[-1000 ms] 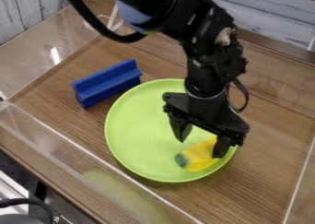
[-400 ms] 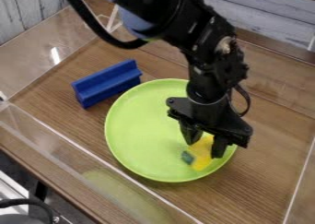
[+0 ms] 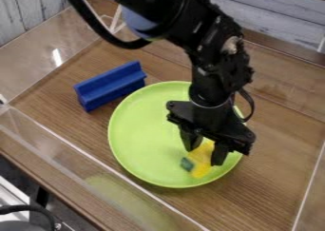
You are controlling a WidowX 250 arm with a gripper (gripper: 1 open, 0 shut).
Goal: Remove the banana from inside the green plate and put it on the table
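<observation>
Lying inside the green plate [image 3: 146, 137], near its rim, the banana [image 3: 202, 161] sat between the fingertips of the end effector [image 3: 204, 155], which looked clamped on it. The plate held the banana and rested on the brown tabletop [image 3: 260, 192], with a blue block [image 3: 110, 86] just beside it.

Lime-green plate [image 3: 146, 144], yellow banana [image 3: 202, 156] — dark green tip — brown (dark-streaked) wood-grain table [image 3: 273, 116]
</observation>
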